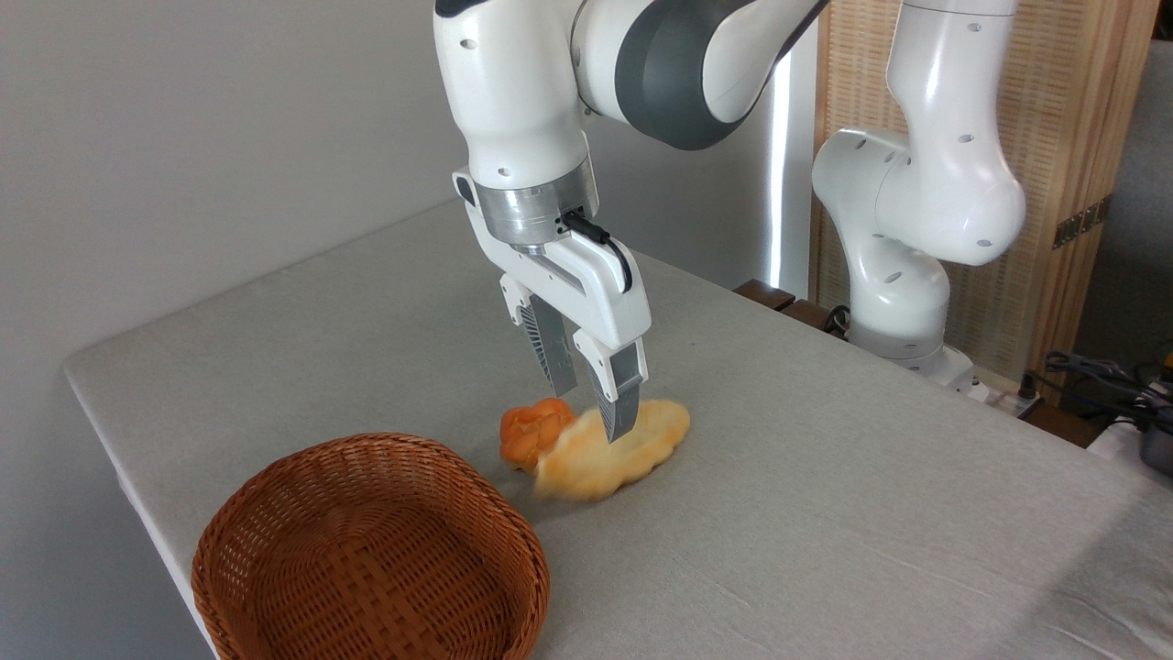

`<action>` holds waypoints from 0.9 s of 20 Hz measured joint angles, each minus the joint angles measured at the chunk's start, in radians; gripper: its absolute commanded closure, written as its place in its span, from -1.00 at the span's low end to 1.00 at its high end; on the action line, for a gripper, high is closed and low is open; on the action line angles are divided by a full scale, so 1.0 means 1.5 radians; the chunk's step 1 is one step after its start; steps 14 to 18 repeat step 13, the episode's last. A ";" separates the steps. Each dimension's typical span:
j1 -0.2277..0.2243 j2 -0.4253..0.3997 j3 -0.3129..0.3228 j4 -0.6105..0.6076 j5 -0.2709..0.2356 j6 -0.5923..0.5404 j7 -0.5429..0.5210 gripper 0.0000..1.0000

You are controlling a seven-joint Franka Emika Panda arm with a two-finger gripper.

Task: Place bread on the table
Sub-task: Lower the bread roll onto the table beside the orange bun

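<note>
1. Table [825, 513]: a grey cloth covers it. It carries the basket, loaf and bun and is the target surface for the loaf.
2. Arm [550, 110]: it reaches down over the middle of the table with the wrist near vertical.
3. Basket [367, 550]: it sits at the near left corner and is empty. It lies just left of the bread and apart from it.
4. Bread [609, 454]: it lies on the table right of the basket. Its left end is blurred, so it appears not yet settled. A small orange bun [534, 433] touches or nearly touches its rear left side.
5. Jaws [596, 403]: they are spread. One finger hangs in front of the loaf's upper edge, the other behind it near the bun. Neither visibly pinches the loaf.
6. Step in hand, by judgement: release and withdrawal.
   - Hold the jaws spread until the loaf is at rest.
   - Lift straight up. A sideways exit could drag the loaf or knock the bun.
   - Clear the loaf's top before any lateral travel.
   - Keep away from the basket rim.
</note>
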 measured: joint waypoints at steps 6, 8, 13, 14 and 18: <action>-0.001 -0.002 0.000 0.021 0.000 0.029 0.000 -1.00; -0.001 -0.002 0.000 0.032 0.000 0.061 0.000 -1.00; -0.001 -0.002 0.000 0.055 -0.011 0.086 -0.023 -1.00; -0.001 -0.002 0.000 0.055 -0.011 0.086 -0.023 -1.00; -0.001 -0.002 0.000 0.055 -0.011 0.086 -0.023 -1.00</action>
